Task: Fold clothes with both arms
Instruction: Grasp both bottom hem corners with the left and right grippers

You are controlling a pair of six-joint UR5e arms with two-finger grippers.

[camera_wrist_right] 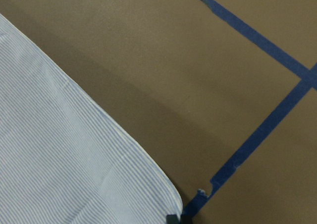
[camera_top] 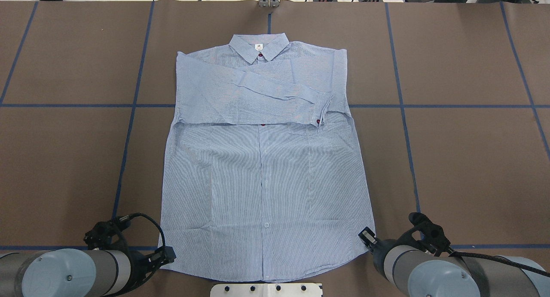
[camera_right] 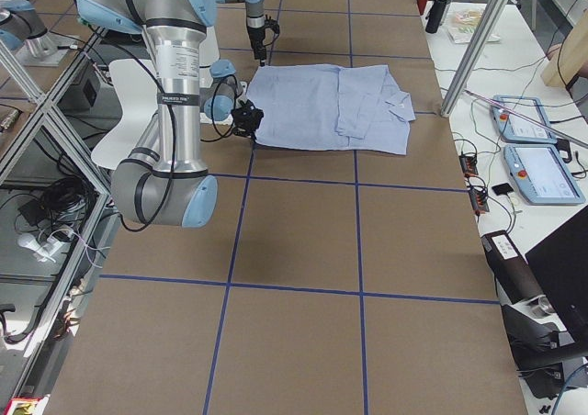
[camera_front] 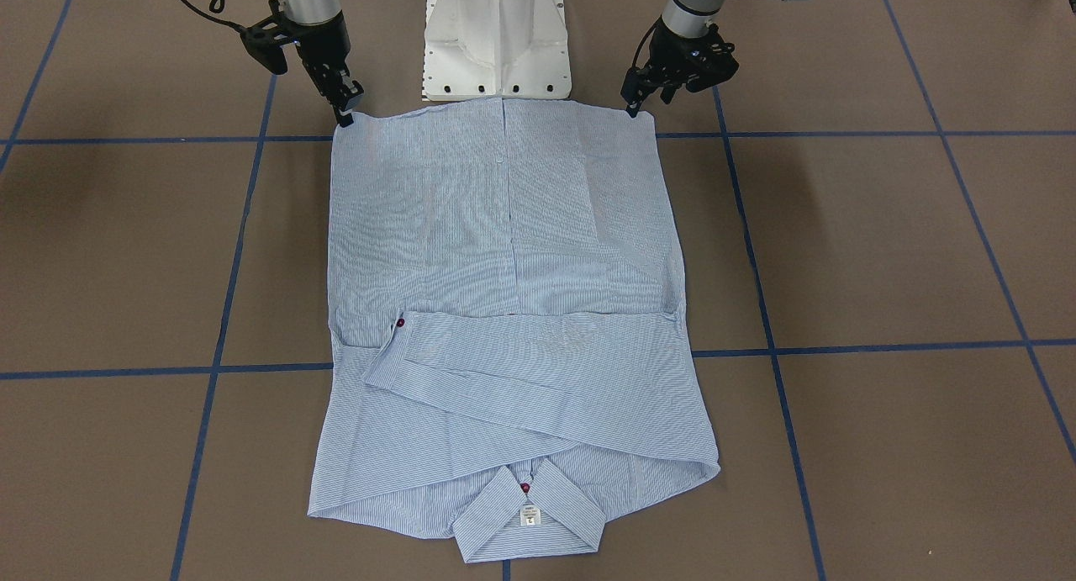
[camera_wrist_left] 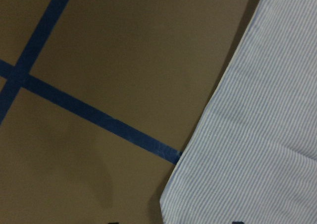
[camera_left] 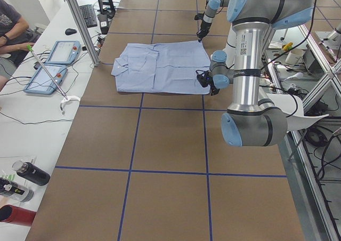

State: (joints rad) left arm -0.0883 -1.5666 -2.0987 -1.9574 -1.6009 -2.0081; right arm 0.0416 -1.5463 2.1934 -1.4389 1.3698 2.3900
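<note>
The striped shirt (camera_front: 504,253) (camera_top: 266,172) lies flat, button side up. Its collar (camera_top: 258,47) points away from the robot, and both sleeves are folded across the chest. My left gripper (camera_front: 632,108) (camera_top: 168,255) is down at the hem corner on its side. In the left wrist view that corner (camera_wrist_left: 171,204) sits between two fingertips that stand apart, so it is open. My right gripper (camera_front: 346,115) (camera_top: 367,237) touches the other hem corner (camera_wrist_right: 171,196). A dark fingertip (camera_wrist_right: 173,218) shows at the bottom of the frame, right at the corner's tip, so it looks shut on the cloth.
The white robot pedestal (camera_front: 496,43) stands just behind the hem. Blue tape lines (camera_top: 129,105) grid the brown table. At the far side in the left side view are a person (camera_left: 10,27) and tablets (camera_left: 53,65).
</note>
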